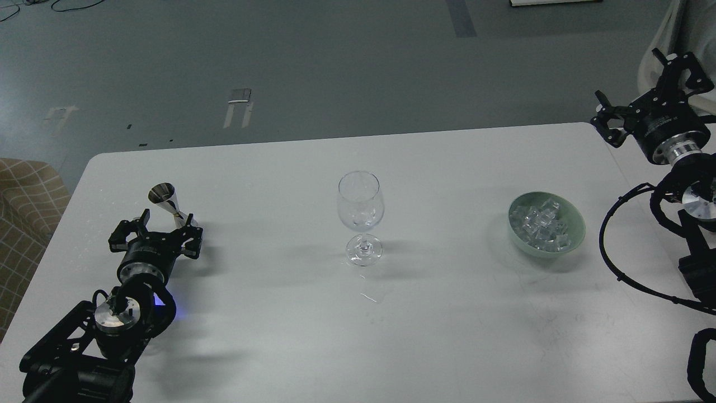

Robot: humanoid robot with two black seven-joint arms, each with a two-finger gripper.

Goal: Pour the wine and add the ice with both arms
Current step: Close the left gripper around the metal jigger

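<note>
Wine cannot be made out for certain anywhere: the metal measuring cup (165, 202) on the far left of the bench (279, 336) shows only its shiny rim and cone, and any liquid inside is hidden. The lower part of that cup is covered by the left end effector (162, 230), whose fingers stand on either side of it; whether they actually press on it cannot be told. The left arm (112, 313) runs off the near left corner, cut by the edge.

Ice (542, 224) lies as a heap of small clear cubes in a pale green bowl (576, 235) on the right side of the bench, single cubes hard to separate. A clear stemmed glass (361, 215) stands upright at the middle, well apart from both cup and bowl; it is too transparent to judge its contents.

The right end effector (643, 95) hangs beyond the far right corner, its fingers spread wide and holding nothing. The right arm (693, 196) and its looped cable (621, 263) are cut off at the right edge.
</note>
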